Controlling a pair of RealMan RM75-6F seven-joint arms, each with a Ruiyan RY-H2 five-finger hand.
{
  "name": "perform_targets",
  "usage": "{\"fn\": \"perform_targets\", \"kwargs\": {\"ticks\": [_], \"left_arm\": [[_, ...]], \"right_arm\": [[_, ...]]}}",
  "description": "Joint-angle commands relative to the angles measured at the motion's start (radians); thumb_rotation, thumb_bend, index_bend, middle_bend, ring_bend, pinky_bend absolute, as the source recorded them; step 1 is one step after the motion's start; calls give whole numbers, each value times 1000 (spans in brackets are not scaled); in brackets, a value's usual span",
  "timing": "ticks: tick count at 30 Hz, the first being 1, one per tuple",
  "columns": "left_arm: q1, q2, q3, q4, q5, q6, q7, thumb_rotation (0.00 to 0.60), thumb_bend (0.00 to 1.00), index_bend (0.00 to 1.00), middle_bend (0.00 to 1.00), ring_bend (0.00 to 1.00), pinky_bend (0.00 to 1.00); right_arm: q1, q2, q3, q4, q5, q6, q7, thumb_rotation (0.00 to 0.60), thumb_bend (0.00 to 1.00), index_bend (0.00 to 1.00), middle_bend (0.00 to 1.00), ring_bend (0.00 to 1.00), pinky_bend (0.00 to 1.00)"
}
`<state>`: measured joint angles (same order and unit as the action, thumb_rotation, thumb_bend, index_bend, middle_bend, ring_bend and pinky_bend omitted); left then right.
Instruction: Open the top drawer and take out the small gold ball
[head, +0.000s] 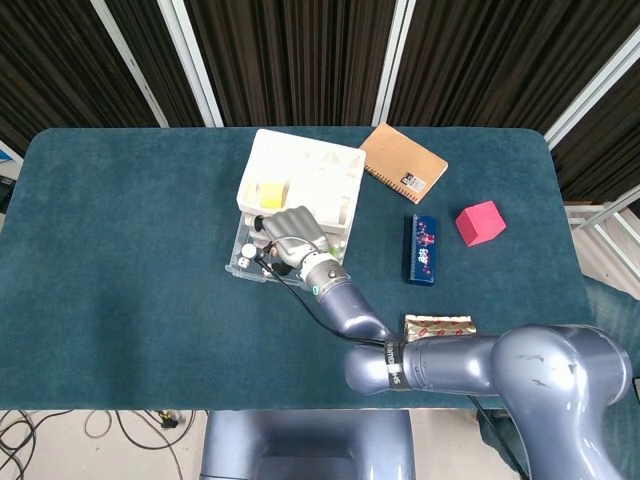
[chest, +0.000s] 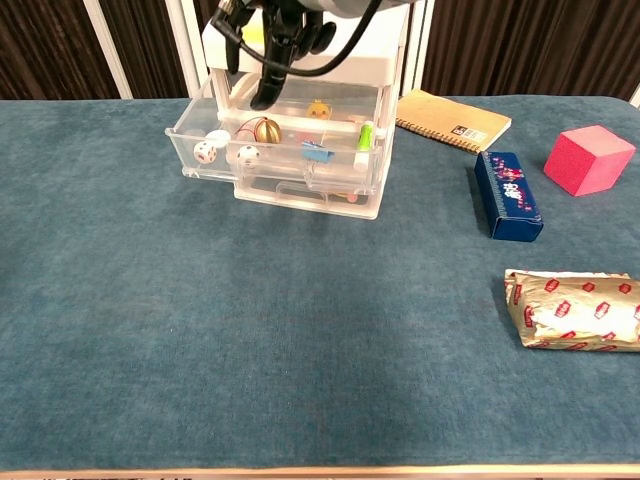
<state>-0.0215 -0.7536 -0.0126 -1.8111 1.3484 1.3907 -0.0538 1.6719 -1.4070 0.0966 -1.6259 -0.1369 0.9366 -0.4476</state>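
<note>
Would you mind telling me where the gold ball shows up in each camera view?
Head view: hidden; the right hand covers that part of the open top drawer.
Chest view: gold ball upper left of centre, inside the drawer, under the fingers.
Shared landmark: the white dice at the drawer's left end.
</note>
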Motion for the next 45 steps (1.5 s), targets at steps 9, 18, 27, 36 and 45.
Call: {"fn": "perform_targets", "kwargs": {"ticks": [9,18,27,36,45], "left_arm": [[-1,5,1,1,-1,-7,-10,600,235,131,0,0,0],[-4,11,6,-3,-3,-20,-8,600,236,131,0,0,0],[-6,15,8,-7,-5,-28,-4,600,236,131,0,0,0],[-8,17,10,-7,-8,-35,-3,600,237,131,0,0,0],[-10,21,12,-9,-11,-41,-3,600,238,131,0,0,0]], "right_arm": [[3,-75,28,23,49,102,-143,600,346,327,965,1000,1000],[-23,-122,68,54,70,143,-216,600,304,356,977,1000,1000],[-69,-160,107,69,52,182,-272,600,286,367,980,1000,1000],[-97,-193,150,78,55,216,-317,600,286,372,989,1000,1000],[-116,-229,184,94,56,252,-376,600,286,375,1000,1000,1000]]}}
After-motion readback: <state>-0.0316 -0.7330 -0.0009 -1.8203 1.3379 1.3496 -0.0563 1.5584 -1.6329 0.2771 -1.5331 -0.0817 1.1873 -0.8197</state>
